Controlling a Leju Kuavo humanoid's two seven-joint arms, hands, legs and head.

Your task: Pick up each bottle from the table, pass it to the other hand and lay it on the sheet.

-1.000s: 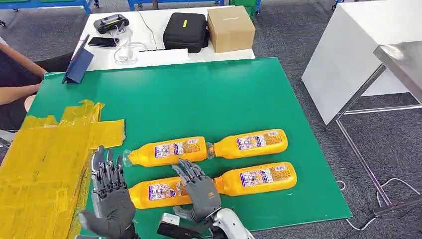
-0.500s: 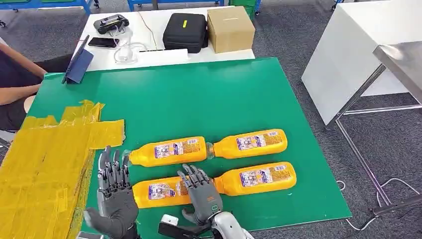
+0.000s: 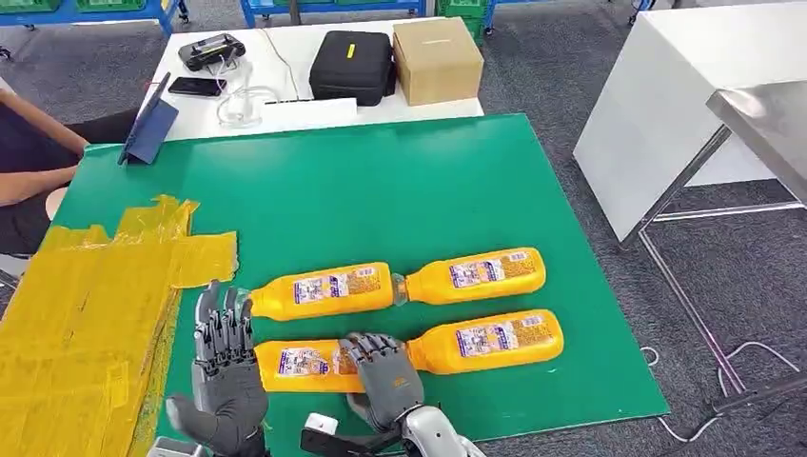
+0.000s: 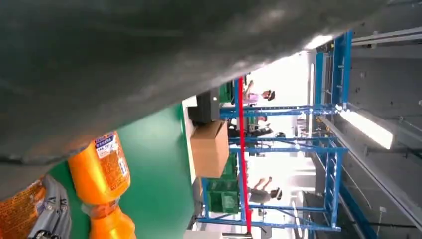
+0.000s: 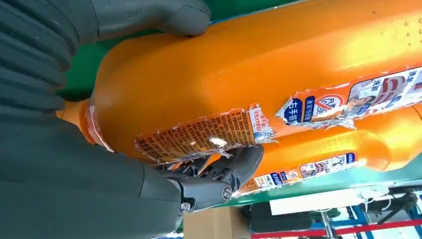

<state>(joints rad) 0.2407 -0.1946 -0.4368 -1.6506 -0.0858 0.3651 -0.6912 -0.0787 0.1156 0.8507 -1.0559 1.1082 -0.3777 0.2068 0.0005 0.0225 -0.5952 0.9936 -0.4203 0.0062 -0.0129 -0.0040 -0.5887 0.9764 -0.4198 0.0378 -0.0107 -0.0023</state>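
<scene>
Four orange bottles lie on the green table [image 3: 400, 190] in two rows. My right hand [image 3: 385, 376] grips the near-left bottle [image 3: 300, 365] at its base end; in the right wrist view the thumb [image 5: 164, 17] lies on one side of this bottle [image 5: 259, 64] and the fingers [image 5: 219, 174] wrap the other. The bottle lies on the table. My left hand [image 3: 226, 367] stands open beside the bottle's neck, fingers spread and upright. The yellow sheet [image 3: 86, 314] lies to the left. The other bottles are far-left [image 3: 324, 291], far-right [image 3: 476, 274] and near-right [image 3: 490, 340].
A person's arm [image 3: 29, 181] rests at the table's left edge. Behind the green table a white table holds a black case [image 3: 354, 65], a cardboard box [image 3: 436, 59], a phone and a controller. A white and steel table [image 3: 685, 124] stands to the right.
My right hand's fingers have curled down over the near-left bottle and closed on it. My left hand has drifted slightly right toward the bottle's neck. The view has tilted a little.
</scene>
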